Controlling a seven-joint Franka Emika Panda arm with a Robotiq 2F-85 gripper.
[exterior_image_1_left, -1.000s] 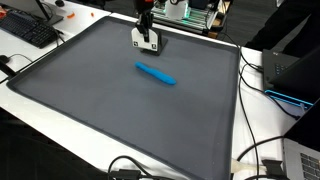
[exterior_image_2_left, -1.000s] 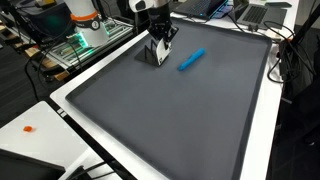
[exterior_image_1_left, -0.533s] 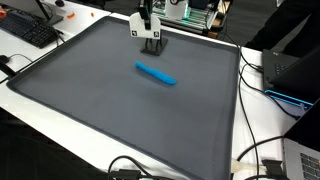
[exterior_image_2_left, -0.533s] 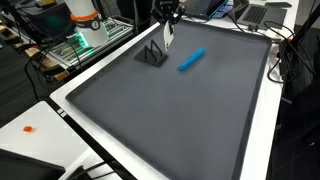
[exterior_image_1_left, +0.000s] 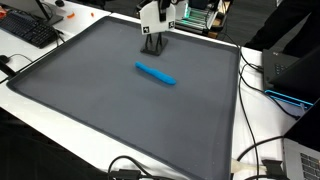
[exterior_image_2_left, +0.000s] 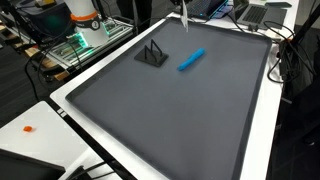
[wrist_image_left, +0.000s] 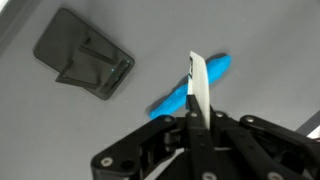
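Observation:
My gripper (wrist_image_left: 195, 122) is shut on a thin flat white piece (wrist_image_left: 197, 88), seen edge-on in the wrist view. In both exterior views it hangs from the gripper (exterior_image_1_left: 163, 6) (exterior_image_2_left: 182, 4) as a white slab (exterior_image_1_left: 151, 16) (exterior_image_2_left: 185, 18), high above the mat. A small black stand (exterior_image_1_left: 154, 42) (exterior_image_2_left: 152, 54) (wrist_image_left: 85, 66) sits empty on the mat, below and to one side of the slab. A blue elongated object (exterior_image_1_left: 156, 75) (exterior_image_2_left: 192, 60) (wrist_image_left: 172, 100) lies flat on the mat, directly below the gripper in the wrist view.
A large dark grey mat (exterior_image_1_left: 120, 110) (exterior_image_2_left: 190, 120) covers a white table. A keyboard (exterior_image_1_left: 28, 30) lies beyond one edge. Electronics and cables (exterior_image_1_left: 200, 15) (exterior_image_2_left: 85, 40) crowd the far side. A laptop (exterior_image_1_left: 285, 75) and wires sit past another edge.
The white piece stood in the black stand one second ago. My gripper has lifted it up and out, moving over toward the blue object; the stand is left empty.

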